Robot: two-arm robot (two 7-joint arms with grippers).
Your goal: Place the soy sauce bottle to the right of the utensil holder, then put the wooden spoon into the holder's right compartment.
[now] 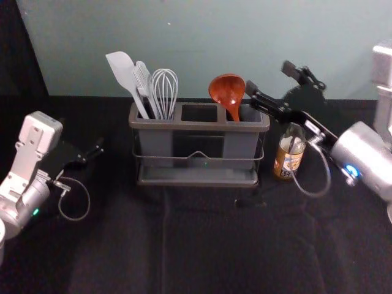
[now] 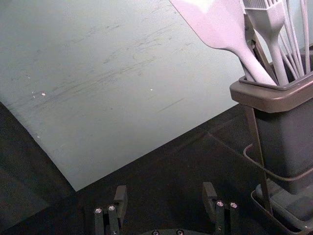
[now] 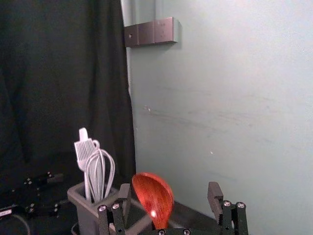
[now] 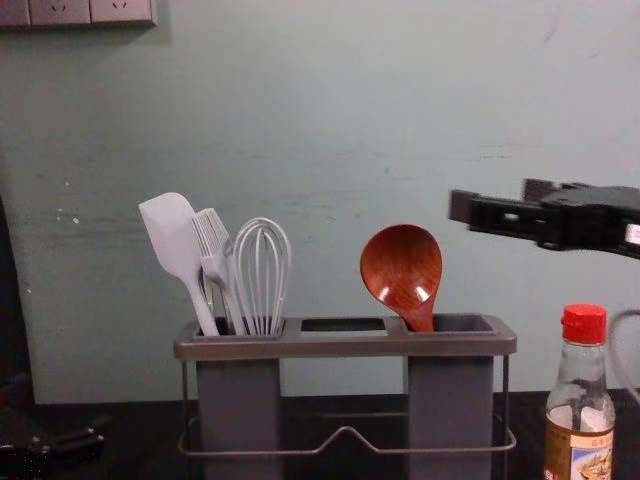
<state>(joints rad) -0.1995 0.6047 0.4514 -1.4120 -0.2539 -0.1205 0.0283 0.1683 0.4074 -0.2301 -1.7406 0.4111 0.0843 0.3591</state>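
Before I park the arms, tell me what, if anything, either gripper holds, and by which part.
Nothing is held. The right gripper is open, clear of the wooden spoon, which stands in the holder's right compartment; the left gripper is open and empty.

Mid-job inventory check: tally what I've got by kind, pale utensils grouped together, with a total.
Pale utensils: 3 (spatula, brush, whisk)
Wooden spoon: 1
Soy sauce bottle: 1
Utensil holder: 1
Total: 6
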